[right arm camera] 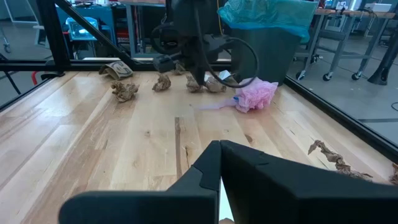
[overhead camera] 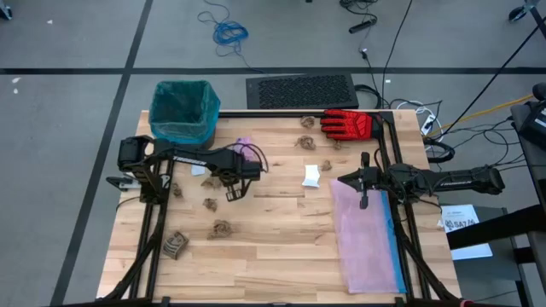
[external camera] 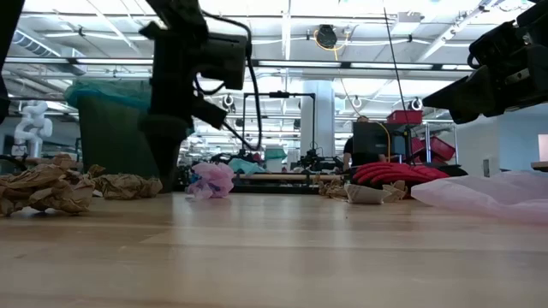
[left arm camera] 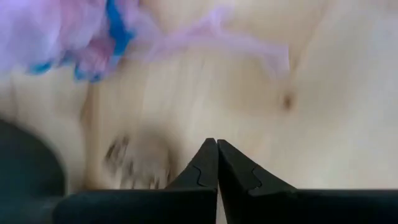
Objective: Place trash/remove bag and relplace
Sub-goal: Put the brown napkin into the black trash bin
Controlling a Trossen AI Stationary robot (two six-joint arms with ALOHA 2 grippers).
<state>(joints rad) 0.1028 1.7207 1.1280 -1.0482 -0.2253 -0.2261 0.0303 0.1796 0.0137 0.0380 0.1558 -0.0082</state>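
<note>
**High view: risk points with both grippers empty and the trash spread out**

The high view is showing the left gripper (overhead camera: 235,183) hanging over the light wooden slatted table (overhead camera: 281,256), just beside the crumpled purple plastic scrap (overhead camera: 245,147). In the left wrist view its fingertips (left arm camera: 208,163) are pressing together with nothing between them — closed and empty. The right gripper (overhead camera: 364,189) is waiting above the flat pale pink translucent bag (overhead camera: 367,230); its fingers (right arm camera: 211,163) are likewise meeting on nothing.

The trash is lying loose: brown crumpled paper wads (overhead camera: 222,228) near the left arm, more by the red-and-black glove (overhead camera: 348,124), and a white folded piece (overhead camera: 311,176) near the table's middle. The dark bin lined with the thin teal plastic bag (overhead camera: 182,109) is standing at the table's far left corner.

Probable faults from here:

- Descending with the fingers closed is likely to push a light wad away rather than capture it.
- The purple scrap is thin and springy — a shallow pinch may be slipping off.
- A release short of the rim would be dropping the scrap outside, or snagging the liner's folded edge and pulling it loose.
- The right gripper could be catching the pink bag if lowered.
</note>
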